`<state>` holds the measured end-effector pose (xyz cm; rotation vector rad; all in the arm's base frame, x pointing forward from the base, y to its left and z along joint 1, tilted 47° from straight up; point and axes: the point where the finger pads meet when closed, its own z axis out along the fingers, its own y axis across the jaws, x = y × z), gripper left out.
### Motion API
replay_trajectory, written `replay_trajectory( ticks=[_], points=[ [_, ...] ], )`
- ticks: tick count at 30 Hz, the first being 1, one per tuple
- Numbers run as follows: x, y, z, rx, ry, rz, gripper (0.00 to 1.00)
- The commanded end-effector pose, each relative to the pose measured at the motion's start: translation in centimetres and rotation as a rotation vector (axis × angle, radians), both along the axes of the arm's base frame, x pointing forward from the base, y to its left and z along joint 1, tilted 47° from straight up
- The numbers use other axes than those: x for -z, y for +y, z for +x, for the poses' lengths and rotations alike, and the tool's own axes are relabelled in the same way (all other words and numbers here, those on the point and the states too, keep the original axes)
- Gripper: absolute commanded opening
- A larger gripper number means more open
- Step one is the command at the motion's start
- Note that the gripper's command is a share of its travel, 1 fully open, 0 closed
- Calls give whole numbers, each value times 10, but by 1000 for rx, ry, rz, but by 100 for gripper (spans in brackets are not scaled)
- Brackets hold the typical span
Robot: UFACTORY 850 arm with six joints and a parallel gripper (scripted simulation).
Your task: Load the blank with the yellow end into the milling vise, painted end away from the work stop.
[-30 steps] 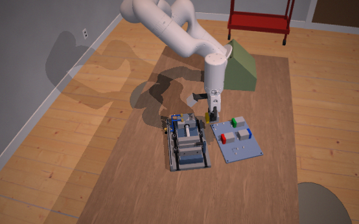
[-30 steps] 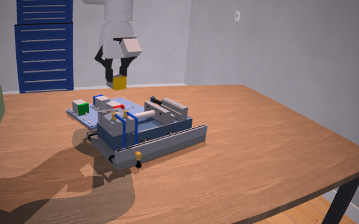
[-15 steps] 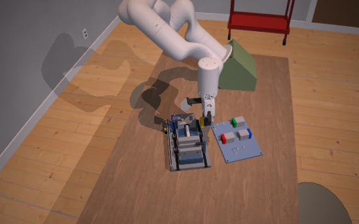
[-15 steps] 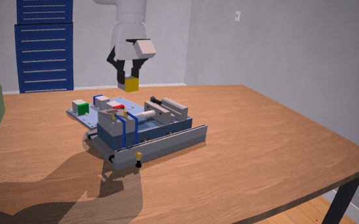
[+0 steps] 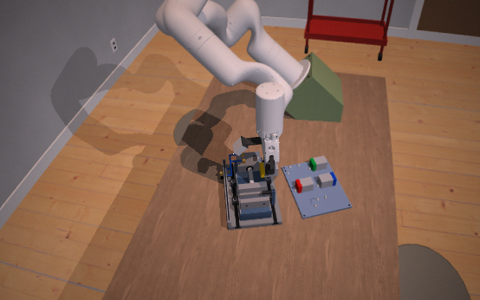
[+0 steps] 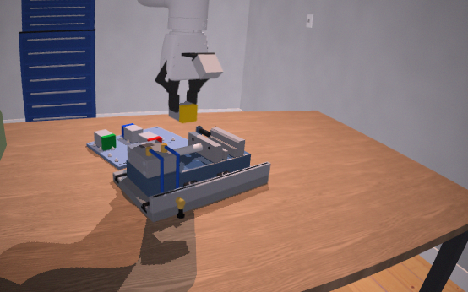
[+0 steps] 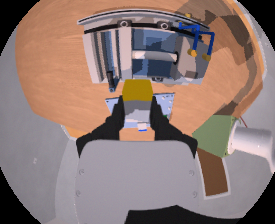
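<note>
My gripper [image 6: 182,100] is shut on the grey blank with the yellow end [image 6: 187,113] and holds it level in the air, well above the vise [image 6: 190,166]. In the top view the gripper [image 5: 269,166] hangs over the vise's [image 5: 253,195] far end, on the side next to the infeed plate [image 5: 316,187]. In the wrist view the yellow end [image 7: 137,90] points toward the vise [image 7: 144,52]. The block with the blue hoses [image 6: 154,159] and the grey jaws [image 6: 217,143] lie below. The slot between the jaws holds no blank.
Blanks with green [image 5: 318,163], red [image 5: 304,185] and blue [image 5: 327,179] ends lie on the infeed plate. A green wedge-shaped box [image 5: 316,93] stands at the table's back. A red cart [image 5: 347,26] and a blue drawer cabinet [image 6: 57,59] stand off the table.
</note>
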<state>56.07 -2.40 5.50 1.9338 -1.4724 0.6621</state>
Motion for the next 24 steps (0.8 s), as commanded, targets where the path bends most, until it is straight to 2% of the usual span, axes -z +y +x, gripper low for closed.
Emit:
replay_trajectory(
  ticks=[1,9,19,24],
  points=[
    [-11,-10,21,0,0,1,0],
    [-13,-12,26,0,0,1,0],
    [-37,-36,72,0,0,1,0],
    [-37,-36,72,0,0,1,0]
  ],
)
